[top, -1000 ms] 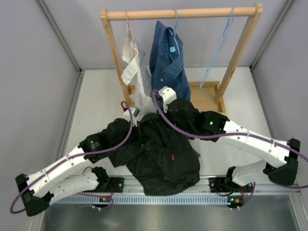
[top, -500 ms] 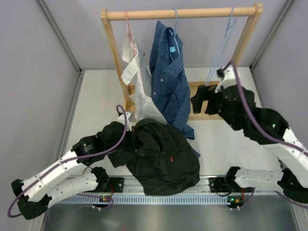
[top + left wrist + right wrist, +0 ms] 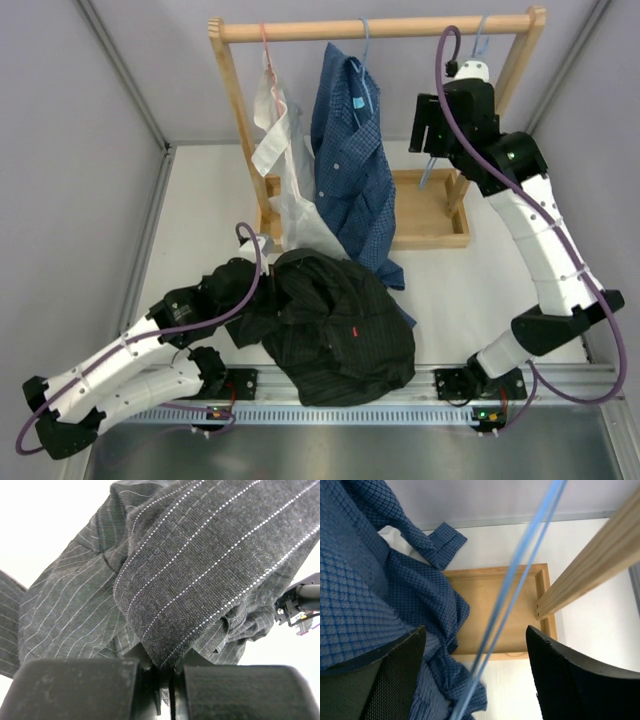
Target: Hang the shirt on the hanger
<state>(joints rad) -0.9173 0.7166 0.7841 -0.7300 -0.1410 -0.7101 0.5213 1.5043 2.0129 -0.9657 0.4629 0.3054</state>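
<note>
Lying crumpled on the white tabletop (image 3: 200, 220) near the arms' bases, the shirt (image 3: 335, 325) is pinched at a fold by the left end effector (image 3: 165, 675), its jaws fully closed. The right end effector (image 3: 475, 635) gapes wide, with the hanger (image 3: 520, 565) passing between its fingers, up at the wooden rack (image 3: 380, 27). Grey walls (image 3: 80, 150) enclose the tabletop on three sides.

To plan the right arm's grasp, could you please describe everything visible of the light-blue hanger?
The hanger is thin, light blue, seemingly plastic or coated wire. Bare, it hangs by its slim hook from the wooden rail near its right end, its arms sloping steeply down. The wrist view shows two close strands of it. The jaws of the right gripper stand open either side of it, not gripping.
</note>
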